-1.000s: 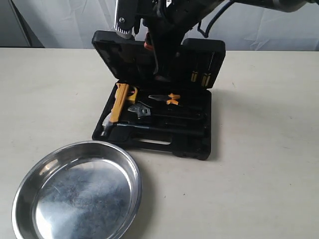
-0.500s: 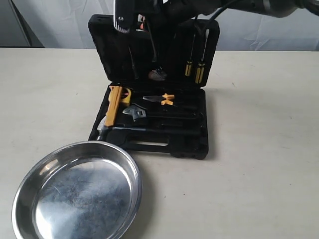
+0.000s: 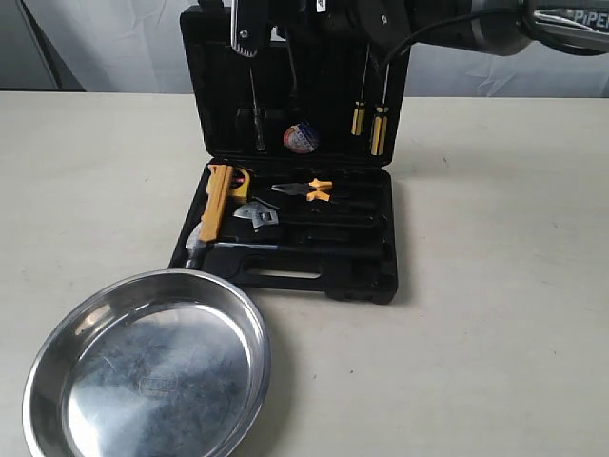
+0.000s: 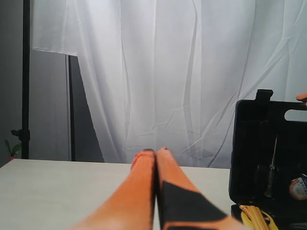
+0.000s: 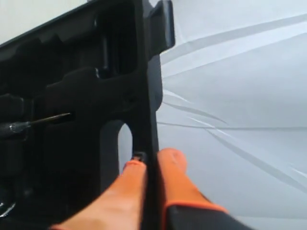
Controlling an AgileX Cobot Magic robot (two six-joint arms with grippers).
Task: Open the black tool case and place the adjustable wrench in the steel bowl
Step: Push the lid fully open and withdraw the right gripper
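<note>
Two grippers: right gripper (image 5: 152, 160) clamped the black tool case (image 3: 376, 281) lid edge, top centre; adjustable wrench (image 3: 262, 216) lay lower, mid-frame; left gripper (image 4: 156, 152) pinched together, empty.

"pipe" lettering on right arm (image 3: 563, 17), cut off at edge

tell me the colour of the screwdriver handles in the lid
Screwdriver handles are yellow and black, best seen in the exterior view.
</note>
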